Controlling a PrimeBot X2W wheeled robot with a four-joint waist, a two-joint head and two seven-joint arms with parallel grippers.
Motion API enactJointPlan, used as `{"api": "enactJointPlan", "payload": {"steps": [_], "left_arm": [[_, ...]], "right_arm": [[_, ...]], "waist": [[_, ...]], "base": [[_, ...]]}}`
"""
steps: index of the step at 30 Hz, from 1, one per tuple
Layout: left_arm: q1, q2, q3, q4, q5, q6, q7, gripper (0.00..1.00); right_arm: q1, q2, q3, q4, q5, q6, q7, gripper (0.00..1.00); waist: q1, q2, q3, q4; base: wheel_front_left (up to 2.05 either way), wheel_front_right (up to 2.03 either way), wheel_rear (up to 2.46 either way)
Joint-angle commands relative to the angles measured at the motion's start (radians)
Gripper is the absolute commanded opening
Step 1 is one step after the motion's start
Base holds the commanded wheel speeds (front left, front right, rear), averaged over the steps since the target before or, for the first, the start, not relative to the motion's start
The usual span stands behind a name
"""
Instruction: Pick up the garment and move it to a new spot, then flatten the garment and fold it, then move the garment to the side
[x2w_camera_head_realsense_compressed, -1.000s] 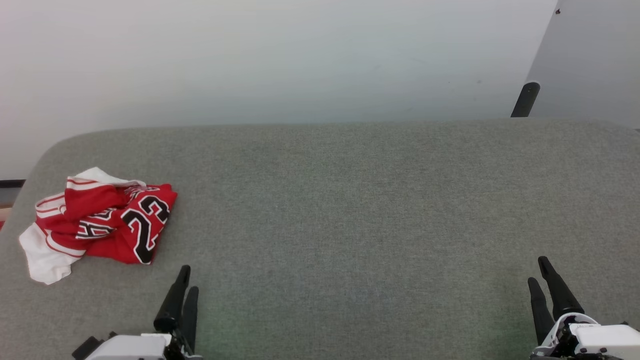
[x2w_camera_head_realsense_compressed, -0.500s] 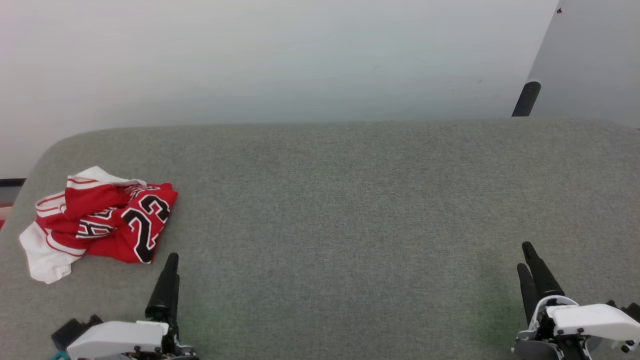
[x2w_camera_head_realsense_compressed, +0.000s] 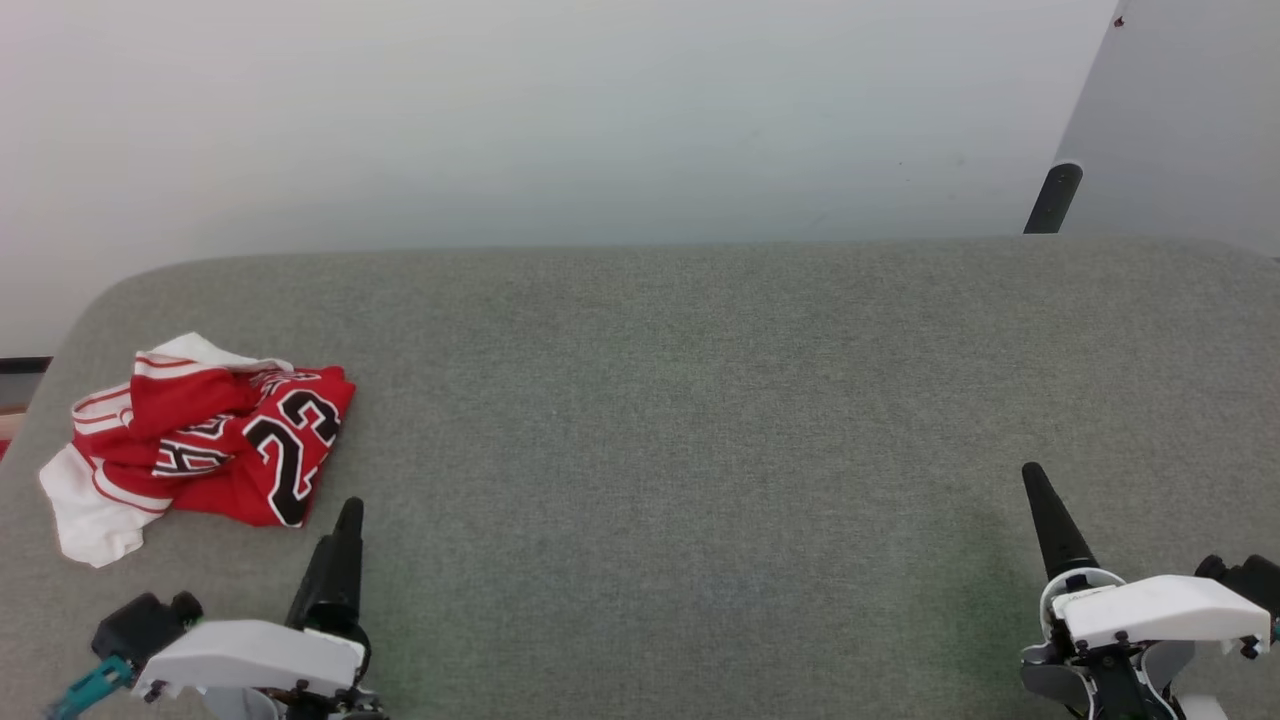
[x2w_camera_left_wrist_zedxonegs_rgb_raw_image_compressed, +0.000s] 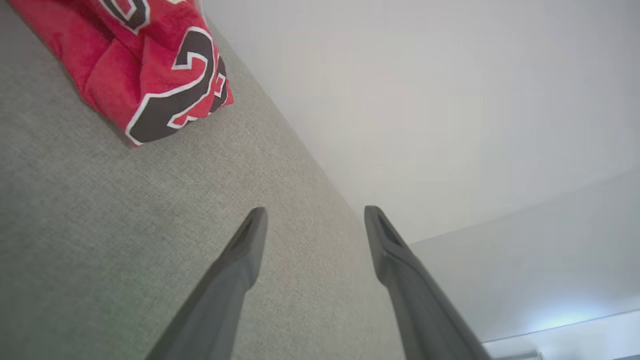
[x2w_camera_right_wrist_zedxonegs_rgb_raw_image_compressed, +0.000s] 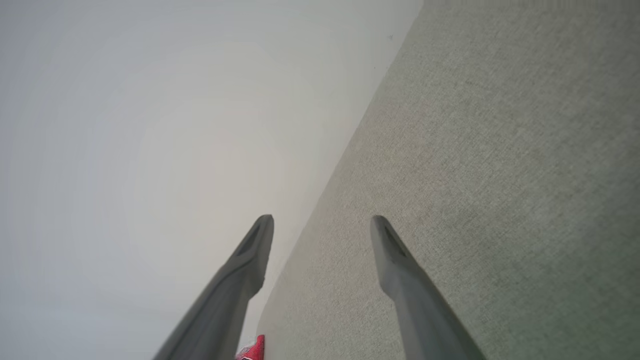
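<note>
The garment (x2w_camera_head_realsense_compressed: 195, 440) is lying crumpled near the left end of the grey fabric surface (x2w_camera_head_realsense_compressed: 700, 400), close to its rounded corner. It is showing red folds, a black white-outlined "23" facing up, and a white sleeve end trailing toward the near left edge. Part of some lettering is peeking out beside the number (too folded to read in full).

The left gripper (x2w_camera_head_realsense_compressed: 348, 512) is hanging over the surface just near of the garment's right corner, apart from the cloth. In the left wrist view its fingers (x2w_camera_left_wrist_zedxonegs_rgb_raw_image_compressed: 245, 250) are standing well apart with nothing between them, and the garment (x2w_camera_left_wrist_zedxonegs_rgb_raw_image_compressed: 150, 75) is sitting ahead of them and off to one side.

The right gripper (x2w_camera_head_realsense_compressed: 1030, 475) is hovering over bare fabric far across the surface, well apart from the garment. Its jaws are spreading wide and empty in the right wrist view (x2w_camera_right_wrist_zedxonegs_rgb_raw_image_compressed: 322, 222), where a small red scrap at the bottom edge, probably the garment (x2w_camera_right_wrist_zedxonegs_rgb_raw_image_compressed: 255, 350), is showing between the fingers.

A pale wall (x2w_camera_head_realsense_compressed: 500, 120) is rising behind the surface, and a dark post (x2w_camera_head_realsense_compressed: 1050, 198) is standing past its far right edge.
</note>
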Motion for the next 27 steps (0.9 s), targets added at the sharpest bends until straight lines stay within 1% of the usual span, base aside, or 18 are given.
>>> {"api": "enactJointPlan", "payload": {"steps": [1, 11, 18, 27], "left_arm": [[-0.031, 0.016, -0.008, -0.011, 0.043, 0.003, -0.008, 1.0], [-0.04, 0.055, -0.044, 0.005, 0.243, 0.031, -0.043, 1.0], [-0.051, 0.07, -0.058, 0.02, 0.342, 0.039, -0.066, 1.0], [-0.055, 0.096, -0.072, 0.017, 0.474, 0.062, -0.093, 1.0]], "right_arm": [[-0.035, -0.007, 0.008, -0.007, -0.039, 0.0, -0.01, 1.0], [-0.055, -0.009, 0.029, 0.005, -0.296, 0.0, -0.045, 1.0], [-0.066, -0.008, 0.015, 0.015, -0.481, 0.001, -0.068, 1.0], [-0.076, 0.003, -0.001, 0.021, -0.692, 0.001, -0.095, 1.0]], "waist": [[0.0, 0.0, 0.0, 0.0], [0.0, 0.0, -0.001, 0.0], [0.0, 0.0, -0.002, 0.002], [-0.0001, 0.0, -0.005, 0.002]], "base": [[0.0, 0.0, 0.0], [0.0, 0.0, 0.0], [0.0, 0.0, 0.0], [0.0, 0.0, 0.0]]}}
